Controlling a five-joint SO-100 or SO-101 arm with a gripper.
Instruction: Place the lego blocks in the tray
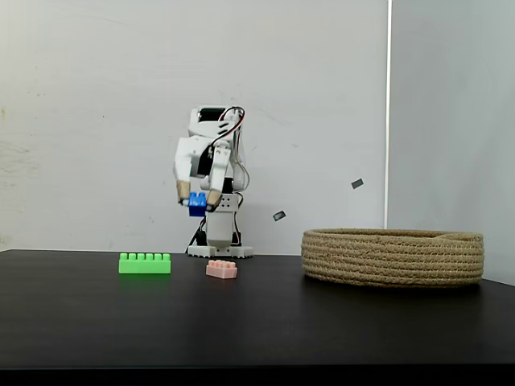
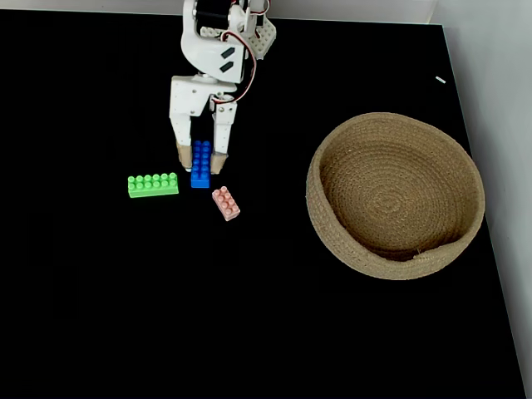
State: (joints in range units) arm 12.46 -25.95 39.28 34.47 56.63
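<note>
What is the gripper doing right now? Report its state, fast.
Gripper: shut on the long blue studded plastic brick, lifted clear of the black table.

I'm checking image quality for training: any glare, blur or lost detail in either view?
In a fixed view from the side, focus is sharp and the table shows a soft sheen. In a fixed view from above, the table is crushed to flat black, yet the bricks and tray stay crisp.

Black table: green brick, pink brick near each other; rope tray well apart, right.
</note>
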